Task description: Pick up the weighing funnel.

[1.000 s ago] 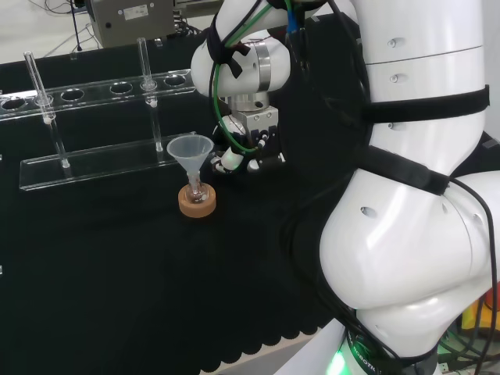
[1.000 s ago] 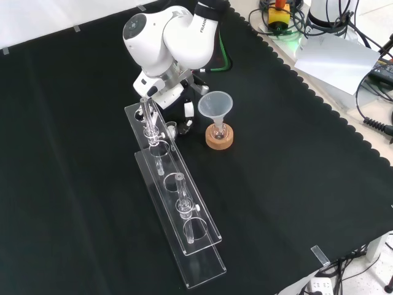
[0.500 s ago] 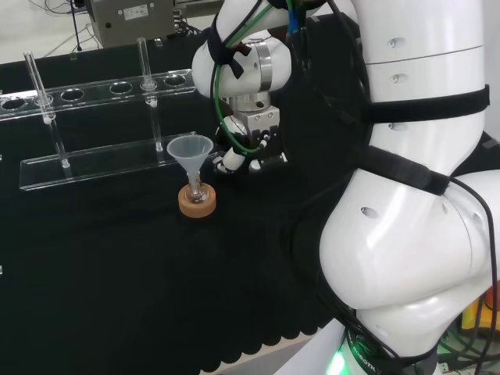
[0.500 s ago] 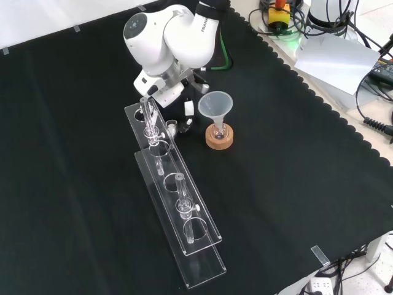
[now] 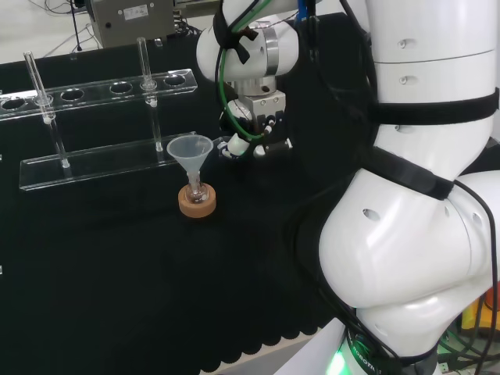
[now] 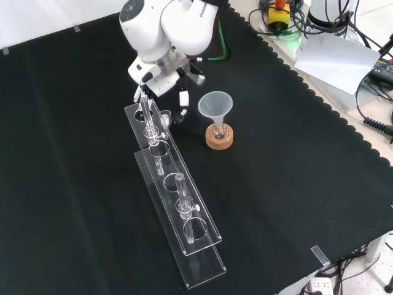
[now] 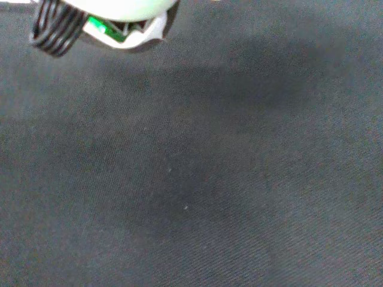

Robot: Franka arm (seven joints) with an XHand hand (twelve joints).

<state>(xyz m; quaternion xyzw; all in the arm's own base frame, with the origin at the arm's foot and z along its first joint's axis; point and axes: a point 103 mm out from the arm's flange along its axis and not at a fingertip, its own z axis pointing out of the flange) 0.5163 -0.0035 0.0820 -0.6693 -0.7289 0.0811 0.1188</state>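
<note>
The weighing funnel (image 6: 164,117), a small clear piece, hangs just above the cloth beside one end of the clear rack. In the head view the weighing funnel (image 5: 223,144) shows right of the big funnel's rim. My hand (image 6: 180,100) points down over it with its fingers curled in, pinching the piece. From behind, the hand (image 5: 251,139) hangs under the wrist, a little above the cloth. In the wrist view a blurred white part of the hand (image 7: 114,18) shows over bare black cloth.
The big funnel (image 6: 215,106) stands in a small flask on a cork ring (image 6: 220,139), close to my hand. A long clear rack (image 6: 181,209) holds upright glass tubes (image 6: 148,118). The arm's white links (image 5: 414,195) take up the head view's right side.
My hand has risen and moved slightly away from the cork ring. The small clear piece has come up off the cloth with it.
</note>
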